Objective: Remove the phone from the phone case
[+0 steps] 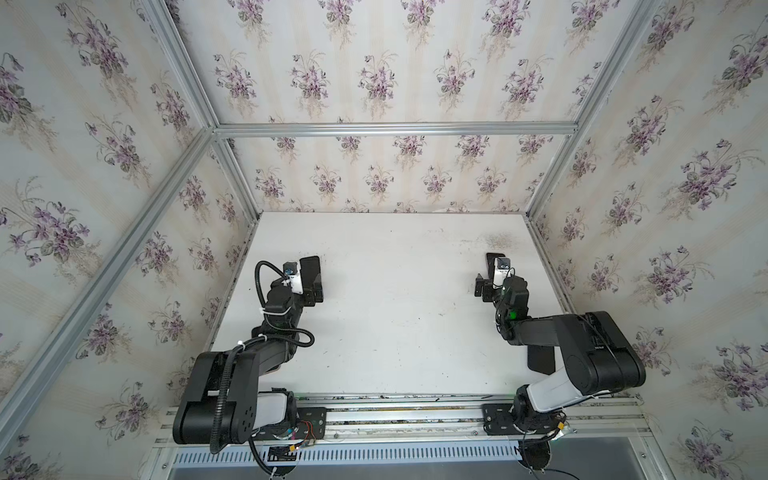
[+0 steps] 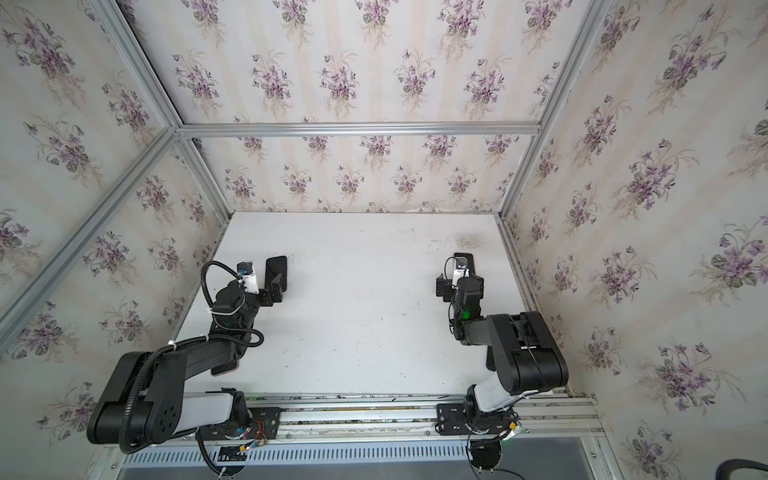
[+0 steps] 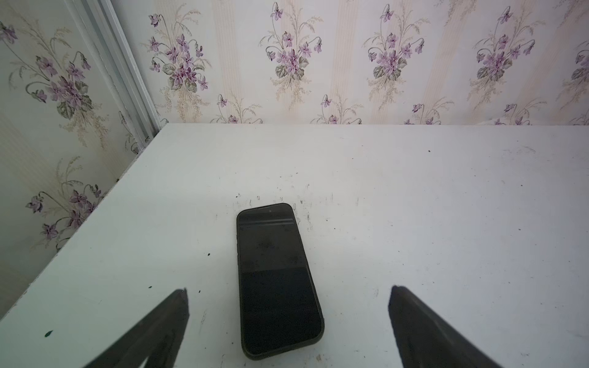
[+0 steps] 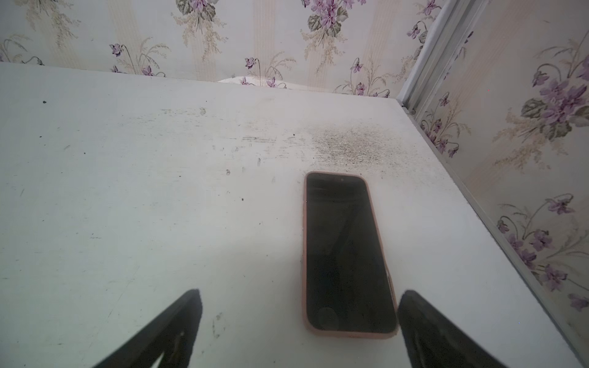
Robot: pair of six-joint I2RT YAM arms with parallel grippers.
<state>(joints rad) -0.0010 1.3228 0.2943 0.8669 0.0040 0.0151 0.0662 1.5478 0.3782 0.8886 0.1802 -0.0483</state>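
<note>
Two phones lie face up on the white table [image 1: 395, 316]. One phone [image 3: 275, 280] sits in a dark phone case [image 3: 321, 331]; in both top views it lies far left [image 1: 309, 268] [image 2: 276, 268]. My left gripper [image 3: 288, 290] [image 1: 313, 289] hovers open over its near end, one finger on each side, touching nothing. The other phone [image 4: 345, 255] sits in a pink phone case [image 4: 304, 255] at the far right [image 1: 494, 258] [image 2: 464, 257]. My right gripper [image 4: 301, 292] [image 1: 483, 286] is open, with one fingertip close beside that phone's near corner.
Floral-papered walls with aluminium posts [image 1: 245, 183] close the table in on three sides. A dark flat object [image 1: 540, 359] lies under the right arm, and another with a pinkish edge [image 2: 226, 369] under the left arm. A gritty stain [image 4: 350, 146] marks the far right.
</note>
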